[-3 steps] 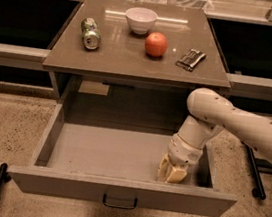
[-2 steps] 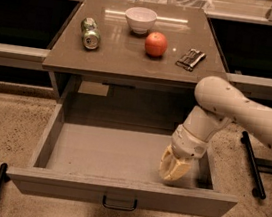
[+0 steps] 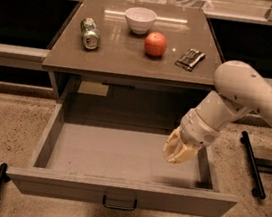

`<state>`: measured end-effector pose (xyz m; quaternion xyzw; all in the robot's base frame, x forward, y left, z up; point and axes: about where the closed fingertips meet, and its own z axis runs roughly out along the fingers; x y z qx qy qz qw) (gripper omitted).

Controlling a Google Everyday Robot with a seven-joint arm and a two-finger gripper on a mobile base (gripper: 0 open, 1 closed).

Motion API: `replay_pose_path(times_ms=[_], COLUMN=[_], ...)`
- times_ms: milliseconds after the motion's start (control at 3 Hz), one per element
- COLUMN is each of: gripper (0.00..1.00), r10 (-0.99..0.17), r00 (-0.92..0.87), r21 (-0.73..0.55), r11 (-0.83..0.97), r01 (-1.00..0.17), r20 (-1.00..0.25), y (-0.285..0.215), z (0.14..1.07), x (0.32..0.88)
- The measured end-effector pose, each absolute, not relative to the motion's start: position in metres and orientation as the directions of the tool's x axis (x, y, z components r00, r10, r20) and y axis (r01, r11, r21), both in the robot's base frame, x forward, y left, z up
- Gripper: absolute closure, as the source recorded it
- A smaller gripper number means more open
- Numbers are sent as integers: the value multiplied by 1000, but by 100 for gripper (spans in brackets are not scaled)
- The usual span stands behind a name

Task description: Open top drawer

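One can (image 3: 90, 33), bowl (image 3: 140, 19), apple (image 3: 155, 44) on tabletop (image 3: 122, 60); gripper (image 3: 177, 154) over open top drawer (image 3: 64, 185)

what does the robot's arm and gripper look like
The arm is smooth white, built of rounded tubes with a bulbous joint. The gripper, over the right side of the open top drawer, is cream-yellow below a ringed white wrist. No cables show.
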<state>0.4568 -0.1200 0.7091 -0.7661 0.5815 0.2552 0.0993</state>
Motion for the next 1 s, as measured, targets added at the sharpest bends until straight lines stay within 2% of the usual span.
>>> replay_pose_path(times_ms=[333,1000], gripper=[86,39], r10=[-839,-839], r00=[192,192], r21=[123,123], r11=[-291,-292], r01=[-949,-949], r20=[-509,-509], y=[-119,-119], z=[711,711], x=[462,462])
